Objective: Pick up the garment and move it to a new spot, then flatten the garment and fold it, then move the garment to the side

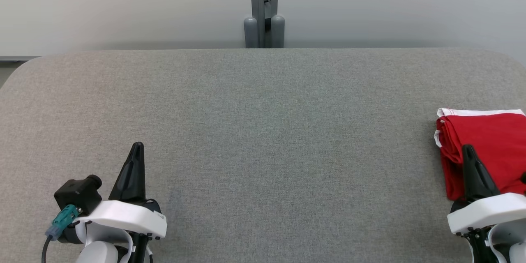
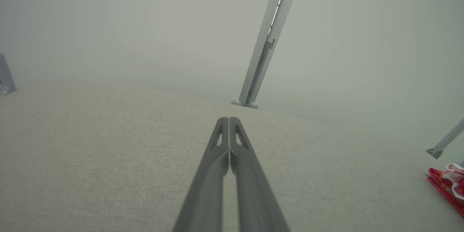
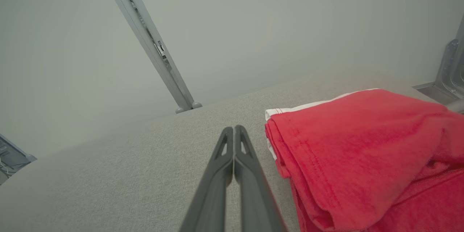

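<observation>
The garment (image 1: 489, 148) is red with a white edge and lies folded in layers at the table's right edge; it shows large in the right wrist view (image 3: 362, 156) and as a small red corner in the left wrist view (image 2: 447, 185). My right gripper (image 1: 468, 148) is shut and empty, held above the garment's left part; in its own view its tips (image 3: 234, 128) sit just left of the fold. At the lower left, my left gripper (image 1: 137, 145) is shut on nothing, its tips (image 2: 229, 119) pressed together over bare table.
The grey fabric table (image 1: 263, 139) spreads wide between the arms. A grey metal post (image 1: 264, 8) stands behind the far edge against a pale wall. A metal bracket (image 3: 449, 76) shows past the garment.
</observation>
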